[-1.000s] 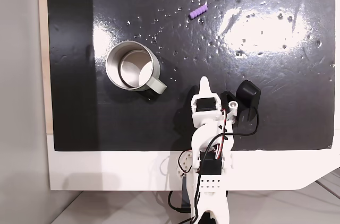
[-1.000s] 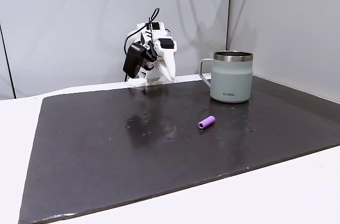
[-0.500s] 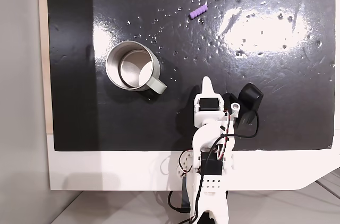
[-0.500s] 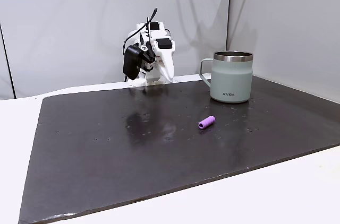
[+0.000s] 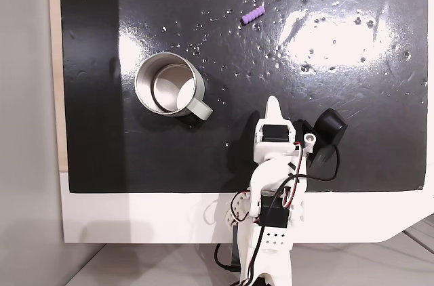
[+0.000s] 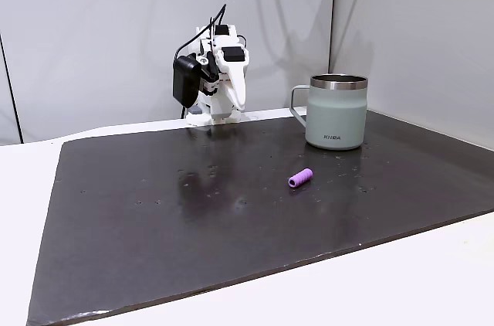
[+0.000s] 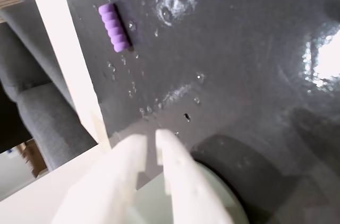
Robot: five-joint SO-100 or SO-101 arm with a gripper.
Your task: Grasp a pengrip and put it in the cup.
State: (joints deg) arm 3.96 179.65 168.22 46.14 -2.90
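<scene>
Nearest the base, gripper point(image 5: 274, 101) sits over the mat's point(image 5: 339, 42) near edge, raised off it in a fixed view point(image 6: 234, 103). Jaws: in the wrist view point(image 7: 151, 138) the two white tips read almost together with a thin gap and nothing between them; I'd call them closed and empty.

Step in hand, my read: the reach toward the pengrip, before any grasp. Nothing is in the cup yet.

Cup point(image 5: 169, 85) stands upright just left of the gripper in the overhead-style fixed view, handle turned toward the arm; also seen from the side point(image 6: 337, 111). Interior looks empty.

Pengrip point(image 5: 253, 13) lies flat on the mat, well beyond the cup and to its right, apart from it; from the side point(image 6: 300, 178) it lies in front of the cup. In the wrist view point(image 7: 114, 27) it is ahead, up-left of the tips.

Next move calls for: spread jaws, extend far forward, line up across the pengrip's short axis, descend. It's small, soft and round, so it may roll.

Count: one pengrip, one cup, one gripper, one mat.
</scene>
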